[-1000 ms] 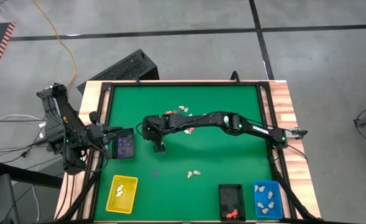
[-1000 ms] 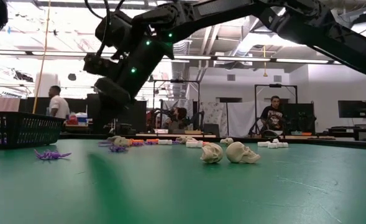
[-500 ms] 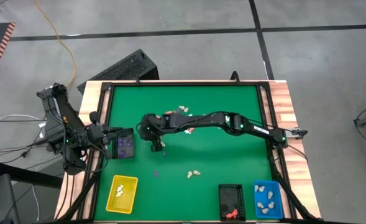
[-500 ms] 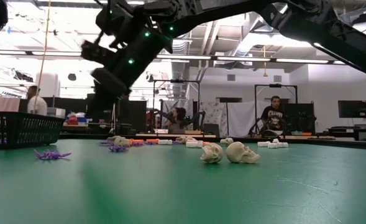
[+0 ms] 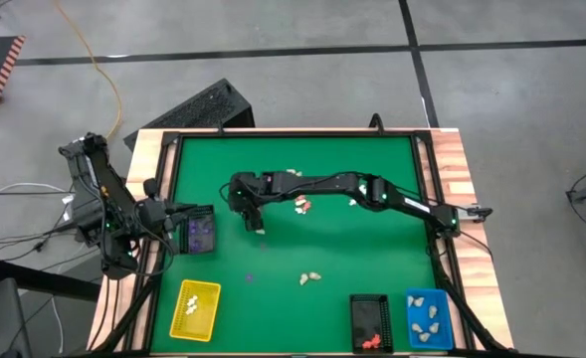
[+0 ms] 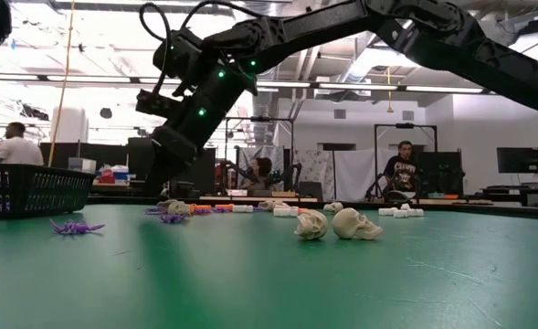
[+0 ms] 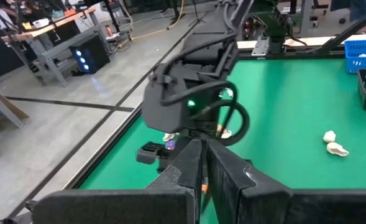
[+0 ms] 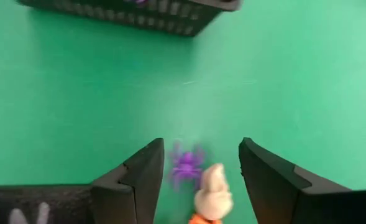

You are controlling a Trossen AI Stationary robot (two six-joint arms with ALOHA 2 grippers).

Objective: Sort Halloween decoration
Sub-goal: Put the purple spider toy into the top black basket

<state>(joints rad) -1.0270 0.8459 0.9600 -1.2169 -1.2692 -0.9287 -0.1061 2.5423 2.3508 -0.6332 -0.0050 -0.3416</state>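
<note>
Because the right claw [image 8: 198, 180], its fingers spread apart, is poised over a purple spider [image 8: 186, 164] lying against a cream figurine [image 8: 212, 190] on the table [image 5: 372, 249], both could be clamped together, or the spider knocked aside.

I saw bright, even overhead light; ceiling strips glared at the low view's top, and the purple spider [image 8: 186, 165] blurred.

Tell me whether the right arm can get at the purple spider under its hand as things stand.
Probably yes. The right hand is open, and the purple spider lies on bare green mat between its fingers. Only a cream figurine sits close beside it and might get caught too.
</note>
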